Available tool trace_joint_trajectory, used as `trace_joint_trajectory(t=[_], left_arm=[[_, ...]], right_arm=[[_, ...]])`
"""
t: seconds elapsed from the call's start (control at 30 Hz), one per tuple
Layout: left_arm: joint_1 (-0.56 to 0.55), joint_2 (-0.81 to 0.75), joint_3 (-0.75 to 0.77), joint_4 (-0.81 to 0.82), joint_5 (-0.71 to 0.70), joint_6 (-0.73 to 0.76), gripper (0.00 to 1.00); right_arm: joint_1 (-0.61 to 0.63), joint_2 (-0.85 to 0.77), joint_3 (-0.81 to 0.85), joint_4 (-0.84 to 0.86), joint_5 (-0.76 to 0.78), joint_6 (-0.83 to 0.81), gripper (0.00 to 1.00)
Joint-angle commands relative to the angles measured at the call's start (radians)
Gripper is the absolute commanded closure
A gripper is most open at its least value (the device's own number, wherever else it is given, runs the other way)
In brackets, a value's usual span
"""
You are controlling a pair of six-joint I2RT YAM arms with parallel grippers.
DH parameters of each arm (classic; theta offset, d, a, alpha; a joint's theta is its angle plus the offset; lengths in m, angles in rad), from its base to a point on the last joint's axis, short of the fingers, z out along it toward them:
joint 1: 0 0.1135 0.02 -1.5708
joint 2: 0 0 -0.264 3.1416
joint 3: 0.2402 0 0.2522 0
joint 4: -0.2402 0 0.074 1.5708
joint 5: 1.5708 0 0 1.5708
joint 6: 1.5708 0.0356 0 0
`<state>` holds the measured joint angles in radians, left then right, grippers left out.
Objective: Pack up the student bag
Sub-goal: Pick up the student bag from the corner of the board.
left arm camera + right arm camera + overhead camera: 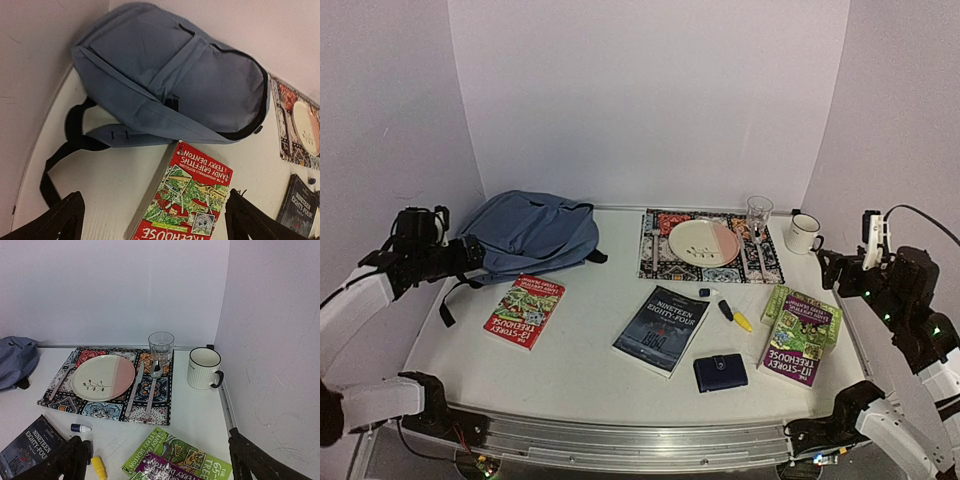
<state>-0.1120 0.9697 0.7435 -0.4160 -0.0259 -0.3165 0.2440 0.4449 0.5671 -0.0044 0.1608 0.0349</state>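
Student bag (532, 232), just one, lies far left on the tabletop (590, 375); I count four books (525, 310), one wallet (720, 372), one mug (804, 234). Left claw (152, 220) and right claw (157, 460) spread, empty.

Soft, even light fills the white enclosure, giving the walls a faint lilac cast and leaving only thin, pale shadows under the student bag (535, 235) and beside the red book (525, 310). The desk (590, 370) is bright, nearly washed out. Both wrist views are slightly grainy, and the left one is the softest.
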Motion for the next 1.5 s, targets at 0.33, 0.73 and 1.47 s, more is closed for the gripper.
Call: trace_joint_trajectory(t=[0.33,0.73,1.47], left_arm=[[-0.217,0.66,0.473,0.028,-0.075,0.229,0.0],[-0.341,1.047,0.853,0.014,-0.025,0.285,0.01],[-0.344,1.073,1.172,-0.134,0.118,0.587,1.0]], right_arm=[[0.004,0.061,0.043,0.006,-0.029,-0.027,0.02],[0.005,0.093,0.05,0.006,-0.072,-0.026,0.02],[0.004,0.179,0.149,-0.032,-0.192,-0.026,0.02]])
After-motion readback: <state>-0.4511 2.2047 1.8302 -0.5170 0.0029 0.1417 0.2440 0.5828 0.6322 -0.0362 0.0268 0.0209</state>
